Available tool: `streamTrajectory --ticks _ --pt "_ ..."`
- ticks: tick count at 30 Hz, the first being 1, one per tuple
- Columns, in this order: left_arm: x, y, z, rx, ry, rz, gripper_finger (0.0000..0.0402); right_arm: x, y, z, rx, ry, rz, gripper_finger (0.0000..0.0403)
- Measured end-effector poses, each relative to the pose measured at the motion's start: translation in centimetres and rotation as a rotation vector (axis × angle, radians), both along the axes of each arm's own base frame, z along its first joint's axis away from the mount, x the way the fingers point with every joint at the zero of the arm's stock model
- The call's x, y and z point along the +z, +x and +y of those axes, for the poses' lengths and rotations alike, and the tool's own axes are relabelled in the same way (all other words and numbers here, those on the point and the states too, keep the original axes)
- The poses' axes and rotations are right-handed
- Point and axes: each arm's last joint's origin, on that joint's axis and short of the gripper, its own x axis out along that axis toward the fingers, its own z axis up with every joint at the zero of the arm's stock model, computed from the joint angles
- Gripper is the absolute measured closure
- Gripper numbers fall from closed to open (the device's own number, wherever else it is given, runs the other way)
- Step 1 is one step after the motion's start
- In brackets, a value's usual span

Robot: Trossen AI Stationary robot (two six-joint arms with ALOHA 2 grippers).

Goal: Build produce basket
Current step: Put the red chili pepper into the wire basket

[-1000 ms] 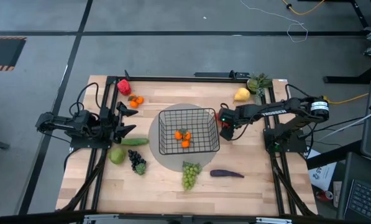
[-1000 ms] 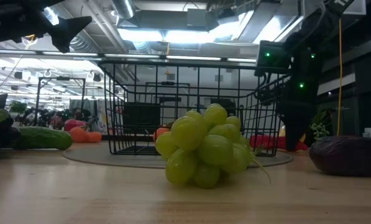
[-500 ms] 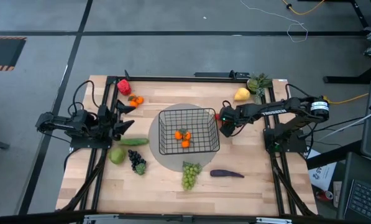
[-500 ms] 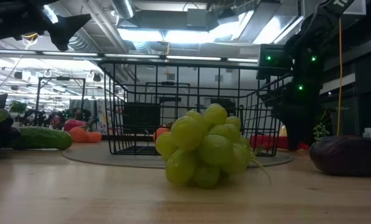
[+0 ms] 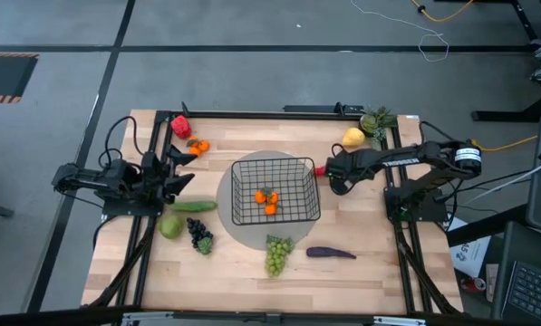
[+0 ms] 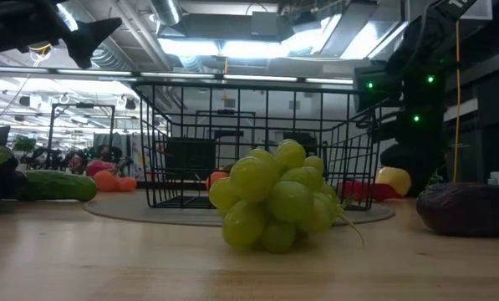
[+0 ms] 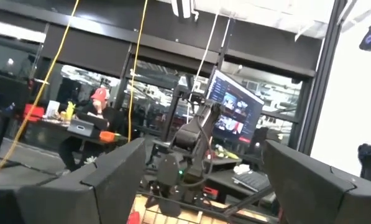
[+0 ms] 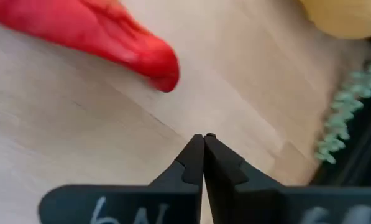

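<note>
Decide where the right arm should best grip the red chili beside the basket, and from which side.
Grip the red chili across its narrow body, coming down from above: it lies flat on the table, long and tapering. The right end effector, now shut, must open first.

Both arms are dark, near-black jointed builds with black cables looping off their bases. The right arm [image 5: 406, 161] carries white lettering along its long link, a silver-ringed joint at its 3 o'clock end and small green indicator lights near the wrist. Its right pincer [image 8: 203, 152] has matte black tapering fingers above a plate with pale handwritten marks. The left pincer [image 7: 204, 180] shows broad, angular black fingers.
</note>
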Motion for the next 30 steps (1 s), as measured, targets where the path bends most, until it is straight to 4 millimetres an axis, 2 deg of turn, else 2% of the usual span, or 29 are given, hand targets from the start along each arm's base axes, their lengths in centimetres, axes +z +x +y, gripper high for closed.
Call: streamTrajectory --ticks 4,7,12,17,21,24,30 --pt "0.0 0.0 0.0 -0.003 -0.003 0.002 0.0086 1.4 -0.1 0.4 0.036 0.039 0.04 0.0401" --pt "0.0 0.0 0.0 -0.004 -0.003 0.002 0.0086 3.2 0.0 0.3 0.082 0.03 0.097 0.0398" --pt "0.0 0.0 0.0 -0.004 -0.002 0.003 0.0086 7.4 1.5 -0.5 0.067 -0.172 0.044 0.0392" --pt "0.0 0.0 0.0 -0.002 0.002 0.004 0.0086 10.4 3.0 -1.0 0.281 -0.25 0.078 0.0393" --pt "0.0 0.0 0.0 -0.001 0.004 0.004 0.0086 11.2 3.5 -1.4 0.363 -0.353 0.127 0.04" --pt "0.0 0.0 0.0 0.0 0.003 0.004 0.0086 11.2 3.5 -2.0 0.374 -0.321 0.127 0.0389" --pt "0.0 0.0 0.0 -0.004 -0.004 0.003 0.0086 11.0 2.8 -3.8 0.331 -0.229 0.111 0.03"
